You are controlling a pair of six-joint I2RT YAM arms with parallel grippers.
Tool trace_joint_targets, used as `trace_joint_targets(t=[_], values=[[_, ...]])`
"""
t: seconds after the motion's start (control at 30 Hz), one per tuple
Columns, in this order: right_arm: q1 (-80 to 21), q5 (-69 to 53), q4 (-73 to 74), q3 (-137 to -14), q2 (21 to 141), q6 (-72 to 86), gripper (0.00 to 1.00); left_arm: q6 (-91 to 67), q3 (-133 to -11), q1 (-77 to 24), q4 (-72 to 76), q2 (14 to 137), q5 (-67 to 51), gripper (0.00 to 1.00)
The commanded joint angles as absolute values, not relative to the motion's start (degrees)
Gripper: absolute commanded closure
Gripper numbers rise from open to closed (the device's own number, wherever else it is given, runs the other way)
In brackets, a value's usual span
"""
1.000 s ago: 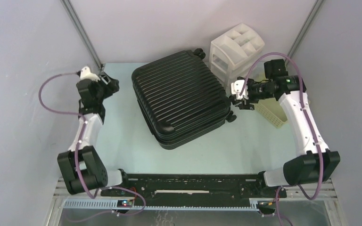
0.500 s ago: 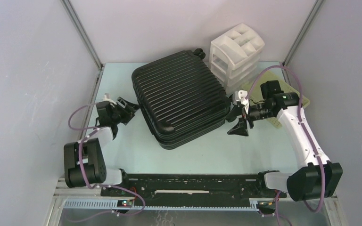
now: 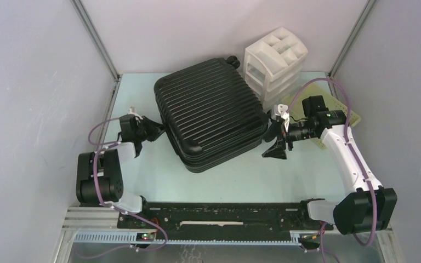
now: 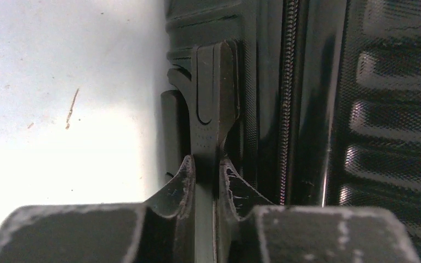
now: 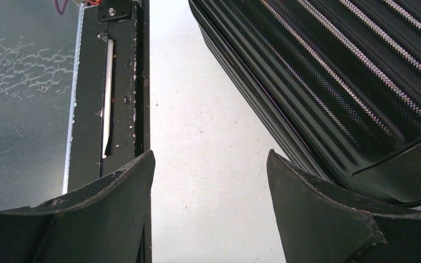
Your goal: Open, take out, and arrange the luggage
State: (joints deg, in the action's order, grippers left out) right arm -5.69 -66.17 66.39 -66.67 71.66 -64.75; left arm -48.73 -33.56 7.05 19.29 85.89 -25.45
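Observation:
The luggage (image 3: 211, 112) is a black ribbed hard-shell suitcase lying flat and closed in the middle of the table. My left gripper (image 3: 156, 130) is at its left side, shut on the flat black side handle (image 4: 211, 98). The handle strip is pinched between my left gripper's (image 4: 206, 163) two fingers, and the zipper line runs just right of it. My right gripper (image 3: 274, 145) hangs open beside the suitcase's near right corner. In the right wrist view only bare table lies between the right gripper's (image 5: 209, 156) fingers, with the ribbed shell (image 5: 334, 82) to their right.
A white three-tier drawer organizer (image 3: 274, 63) stands behind the suitcase at the back right. A pale yellow perforated basket (image 3: 353, 114) lies under my right arm. The black base rail (image 3: 219, 211) runs along the near edge. Grey walls close in both sides.
My left arm swung down and in to the suitcase's left side, and its jaws closed on the side handle. My right gripper dropped toward the near right corner and stayed open.

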Motion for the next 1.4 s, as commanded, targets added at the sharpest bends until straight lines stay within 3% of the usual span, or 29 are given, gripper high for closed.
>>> trace_joint_targets(t=[0.0,0.2,0.43,0.67,0.73,0.87,1.07,1.37], values=[[-5.3,-68.3,65.6,-66.5,70.1,-64.1,0.17,-48.6,-33.3,5.1,18.6,86.6,-23.0,0.9],[-4.9,-65.5,63.1,-66.5,69.1,-59.6,0.18,-50.0,-23.6,3.1,19.1,75.7,-20.4,0.99],[-7.5,-54.5,55.4,-65.3,70.4,-49.3,0.29,-54.3,-11.2,0.5,14.4,54.1,-15.0,1.0],[-13.7,-39.8,40.2,-65.6,74.4,-32.2,0.68,-57.1,-7.7,-4.6,2.9,34.4,-14.1,1.0],[-14.0,-38.2,35.9,-65.9,75.0,-28.9,0.73,-57.3,-7.5,-5.9,0.6,32.1,-14.3,1.0],[-15.3,-33.7,28.3,-67.9,76.5,-24.5,0.77,-58.4,-6.8,-10.1,-2.2,29.0,-13.8,1.0],[-15.5,-29.6,28.0,-75.9,81.5,-23.0,0.77,-61.4,-7.2,-18.9,-2.8,27.2,-9.7,1.0],[-8.5,-40.8,40.7,-81.3,80.8,-29.2,0.69,-63.2,-9.6,-33.4,-2.5,29.8,-2.1,0.96]])
